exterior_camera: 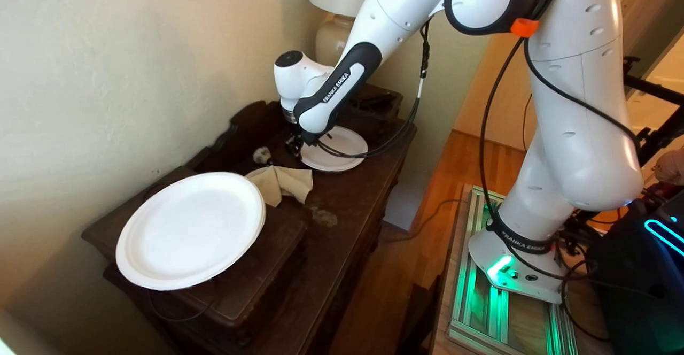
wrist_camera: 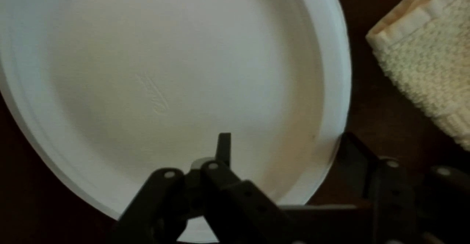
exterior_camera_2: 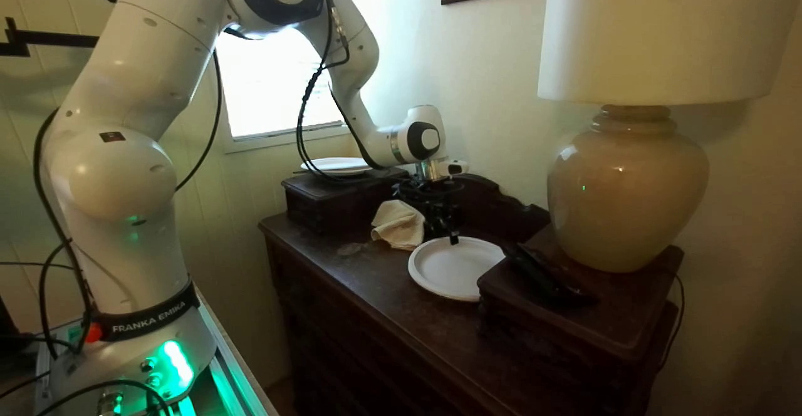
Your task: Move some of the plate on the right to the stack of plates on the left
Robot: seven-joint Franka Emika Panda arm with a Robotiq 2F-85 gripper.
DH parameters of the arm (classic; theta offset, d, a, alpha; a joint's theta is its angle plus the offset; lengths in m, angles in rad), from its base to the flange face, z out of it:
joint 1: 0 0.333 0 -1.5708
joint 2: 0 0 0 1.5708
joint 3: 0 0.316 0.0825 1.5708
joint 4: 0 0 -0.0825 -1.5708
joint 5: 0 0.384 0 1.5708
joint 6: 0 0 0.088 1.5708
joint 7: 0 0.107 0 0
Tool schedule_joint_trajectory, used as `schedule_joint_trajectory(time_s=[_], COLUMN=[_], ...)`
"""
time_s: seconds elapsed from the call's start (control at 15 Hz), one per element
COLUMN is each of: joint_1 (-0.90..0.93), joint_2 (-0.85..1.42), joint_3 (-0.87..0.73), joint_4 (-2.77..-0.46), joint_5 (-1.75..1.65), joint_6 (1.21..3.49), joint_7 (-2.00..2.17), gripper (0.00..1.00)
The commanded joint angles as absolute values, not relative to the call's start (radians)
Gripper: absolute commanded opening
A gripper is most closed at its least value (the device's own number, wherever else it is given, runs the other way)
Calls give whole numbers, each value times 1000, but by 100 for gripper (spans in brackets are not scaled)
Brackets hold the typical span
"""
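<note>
Plate (exterior_camera_2: 445,273) was seen beside the cloth (exterior_camera_2: 398,225), its rim straddled in the wrist view by the gripper (wrist_camera: 286,141) (jaws spread wide); the stack (exterior_camera: 191,232) was set on the cloth's other side.

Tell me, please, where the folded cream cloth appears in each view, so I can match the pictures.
In an exterior view, the folded cream cloth lies left of centre, slightly low.
In an exterior view, the cloth lies just below centre.
In the wrist view, the cloth is cut off at the upper right.
Shared landmark: the round white paper-like plate nearest the tool.
</note>
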State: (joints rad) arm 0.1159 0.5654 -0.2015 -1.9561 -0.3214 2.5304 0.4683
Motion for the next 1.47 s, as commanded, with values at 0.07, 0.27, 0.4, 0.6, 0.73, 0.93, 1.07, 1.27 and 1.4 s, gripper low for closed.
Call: schedule_joint_trajectory(time_s=[0.07,0.27,0.4,0.6,0.73,0.93,1.07,1.27,1.4], joint_1=[136,139,140,137,138,126,95,41,-1], joint_2=[580,557,536,499,469,432,414,384,366], joint_3=[-227,-231,-236,-243,-247,-240,-204,-142,-90], joint_4=[-1935,-1947,-1963,-1987,-2000,-2011,-2023,-2056,-2077], joint_5=[-320,-320,-323,-326,-331,-325,-286,-201,-117], joint_6=[2529,2519,2511,2511,2507,2495,2514,2566,2603], joint_7=[488,489,488,488,491,479,430,322,216], gripper=[59,61,65,64,67,67,66,46,34])
